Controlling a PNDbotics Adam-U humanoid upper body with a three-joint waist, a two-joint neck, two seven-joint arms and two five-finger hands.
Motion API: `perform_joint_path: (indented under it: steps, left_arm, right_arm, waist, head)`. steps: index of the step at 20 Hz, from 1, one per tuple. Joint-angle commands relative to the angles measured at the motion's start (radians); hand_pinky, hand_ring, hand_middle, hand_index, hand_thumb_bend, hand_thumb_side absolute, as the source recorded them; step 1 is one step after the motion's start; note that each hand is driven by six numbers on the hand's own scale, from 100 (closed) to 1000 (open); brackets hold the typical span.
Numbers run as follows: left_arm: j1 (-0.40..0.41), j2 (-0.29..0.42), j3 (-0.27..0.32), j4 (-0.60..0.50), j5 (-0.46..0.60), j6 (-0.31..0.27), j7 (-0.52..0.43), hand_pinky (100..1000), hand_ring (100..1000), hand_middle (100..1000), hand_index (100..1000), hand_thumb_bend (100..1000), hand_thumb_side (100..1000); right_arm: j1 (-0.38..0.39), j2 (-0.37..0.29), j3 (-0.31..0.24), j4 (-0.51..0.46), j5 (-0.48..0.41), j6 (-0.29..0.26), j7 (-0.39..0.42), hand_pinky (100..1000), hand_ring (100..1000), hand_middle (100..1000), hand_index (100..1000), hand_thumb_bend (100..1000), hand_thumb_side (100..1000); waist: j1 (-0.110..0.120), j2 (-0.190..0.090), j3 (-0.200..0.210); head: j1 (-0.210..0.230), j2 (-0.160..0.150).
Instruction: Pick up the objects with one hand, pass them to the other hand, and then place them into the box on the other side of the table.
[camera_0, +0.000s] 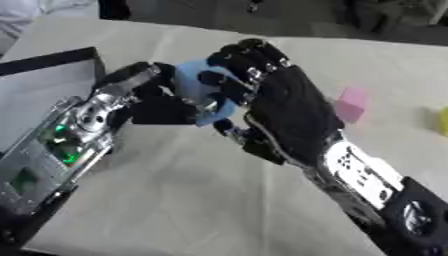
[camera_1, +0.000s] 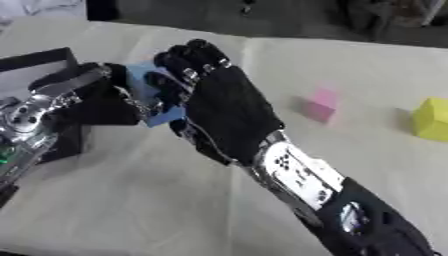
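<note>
Two black robot hands meet above a cream cloth-covered table (camera_1: 175, 200), with a light blue block (camera_0: 194, 80) held between them. The right hand (camera_0: 284, 107), reaching in from the lower right, has its fingers (camera_0: 249, 62) curled over the block's right side. The left hand (camera_0: 149, 102), coming from the left on a silver-jointed arm, curls around the block's left side; both hands touch the blue block, which is lifted off the table. An open black-walled box (camera_0: 52, 60) sits at the table's left edge, just beside the left hand. Well to the right, a small pink block (camera_1: 320, 105) and a yellow block (camera_1: 432, 119) rest apart on the cloth.
</note>
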Motion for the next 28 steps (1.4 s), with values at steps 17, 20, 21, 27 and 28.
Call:
perform_joint_path:
  steps: [17, 20, 21, 27, 28]
  left_arm:
    - [0.146, 0.263, 0.213, 0.034, -0.024, -0.098, 0.123, 639, 491, 367, 420, 100, 371]
    - [0.178, 0.317, 0.24, 0.056, 0.004, -0.105, 0.139, 645, 499, 373, 425, 100, 372]
    - [0.185, 0.326, 0.247, 0.069, 0.013, -0.105, 0.14, 645, 500, 373, 426, 100, 372]
    - [0.204, 0.35, 0.28, 0.145, 0.026, -0.124, 0.158, 646, 501, 374, 426, 100, 375]
    - [0.205, 0.352, 0.283, 0.158, 0.028, -0.129, 0.16, 648, 504, 377, 430, 100, 385]
  right_arm:
    - [0.024, -0.136, -0.058, -0.021, -0.063, 0.043, -0.059, 784, 796, 767, 805, 401, 203]
    - [0.037, -0.186, -0.098, -0.021, -0.124, 0.079, -0.097, 783, 792, 763, 800, 382, 203]
    - [0.043, -0.199, -0.113, -0.021, -0.141, 0.093, -0.105, 782, 791, 762, 799, 374, 206]
    - [0.067, -0.251, -0.2, -0.021, -0.185, 0.154, -0.163, 782, 788, 758, 795, 369, 189]
    - [0.07, -0.257, -0.212, -0.021, -0.188, 0.161, -0.171, 781, 787, 758, 794, 366, 188]
  waist:
    - [0.0, -0.017, -0.002]
    - [-0.006, -0.017, -0.008]
    - [-0.009, -0.017, -0.01]
    - [-0.019, -0.012, -0.023]
    - [-0.02, -0.011, -0.025]
  head:
    - [0.061, -0.006]
    - [0.072, -0.006]
    - [0.074, -0.007]
    - [0.097, -0.013]
    - [0.101, -0.017]
